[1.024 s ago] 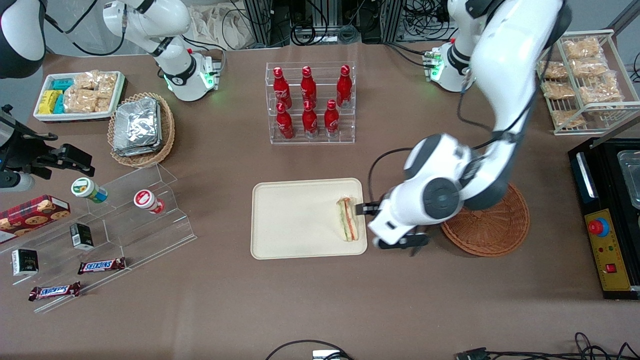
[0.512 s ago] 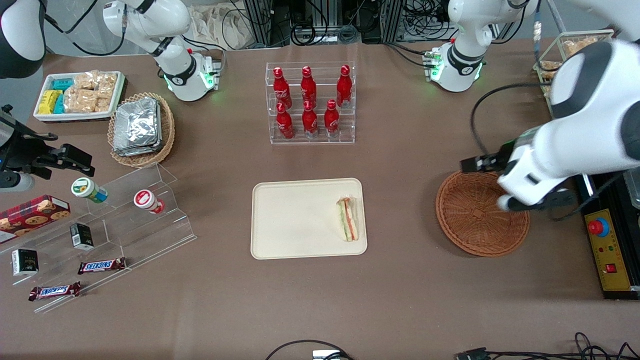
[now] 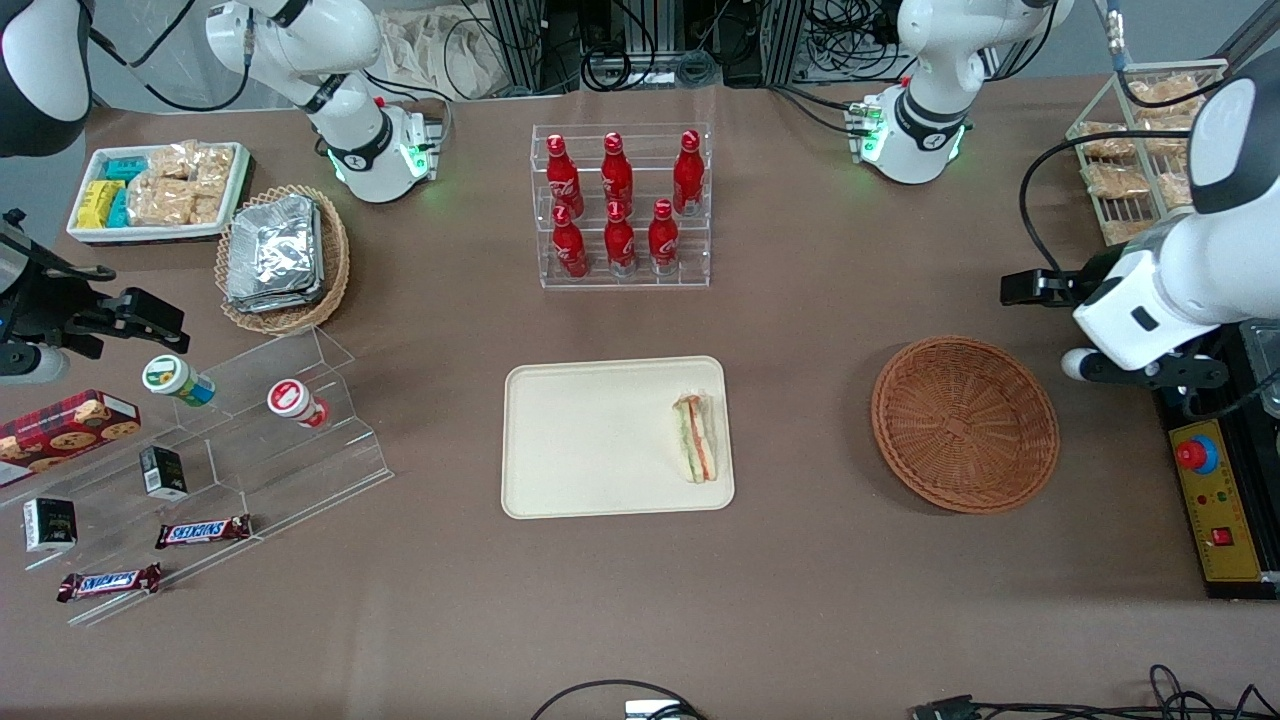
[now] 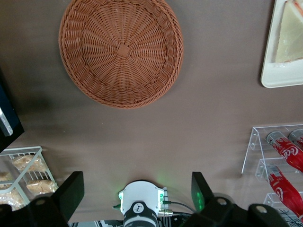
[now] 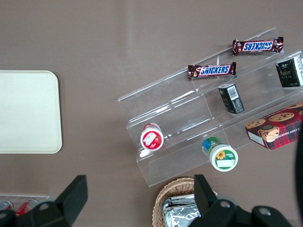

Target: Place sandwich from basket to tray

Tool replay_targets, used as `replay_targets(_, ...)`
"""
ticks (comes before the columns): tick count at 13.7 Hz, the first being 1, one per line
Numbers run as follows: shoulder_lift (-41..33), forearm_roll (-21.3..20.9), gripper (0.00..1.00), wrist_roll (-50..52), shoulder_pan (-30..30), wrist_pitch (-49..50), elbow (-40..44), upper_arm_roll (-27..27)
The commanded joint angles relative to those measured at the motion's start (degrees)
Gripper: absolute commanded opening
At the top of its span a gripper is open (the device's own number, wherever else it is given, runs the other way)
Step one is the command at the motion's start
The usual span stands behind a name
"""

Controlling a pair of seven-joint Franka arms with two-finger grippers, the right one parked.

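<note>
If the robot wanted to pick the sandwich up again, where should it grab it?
Probably from above, pinching the two flat bread faces of the sandwich. It stands on edge on the tray, filling stripes up, so both faces are free. The end effector, open, is up past the basket.

end effector (image 4: pixel 135 191) drawn away from sandwich (image 3: pixel 697 437), past basket (image 3: pixel 965 424), fingers spread

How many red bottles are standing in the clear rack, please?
6 red bottles in the clear rack: three on the upper step, three on the lower step nearer the front camera; none looks hidden. The open gripper hangs empty, beside the basket toward the working arm's end.
</note>
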State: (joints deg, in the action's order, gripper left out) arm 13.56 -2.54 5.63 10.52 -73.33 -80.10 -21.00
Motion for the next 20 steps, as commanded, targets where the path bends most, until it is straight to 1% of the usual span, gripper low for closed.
replay_targets(1, -9.5, -0.5, 1.0, -1.3, 0.7, -8.8, -13.2, -0.1)
replay_targets(2, -11.6, -0.4, 1.0, -1.3, 0.7, -11.2, -16.4, -0.1)
replay_targets(4, -13.7, -0.3, 1.0, -1.3, 0.7, -14.0, -19.6, -0.1)
replay_targets(7, -14.7, -0.3, 1.0, -1.3, 0.3, -14.4, -20.2, 0.1)
replay_targets(8, -15.0, -0.3, 1.0, -1.3, -0.3, -14.4, -20.1, 1.2)
replay_targets(9, -15.0, -0.3, 1.0, -1.3, -4.5, -14.5, -20.1, 5.3)
replay_targets(10, -15.0, -0.3, 1.0, -1.3, -10.1, -14.5, -20.1, 11.0)
replay_targets(11, -15.0, -0.3, 1.0, -1.3, -13.0, -14.6, -20.0, 13.9)
replay_targets(12, -15.0, -0.3, 1.0, -1.3, -13.7, -14.6, -19.8, 14.5)
replay_targets(17, -13.6, -1.0, 1.0, -1.3, -13.9, -15.2, -17.0, 14.5)
replay_targets(20, -12.9, -0.9, 1.0, -1.2, -13.6, -15.1, -16.8, 14.5)
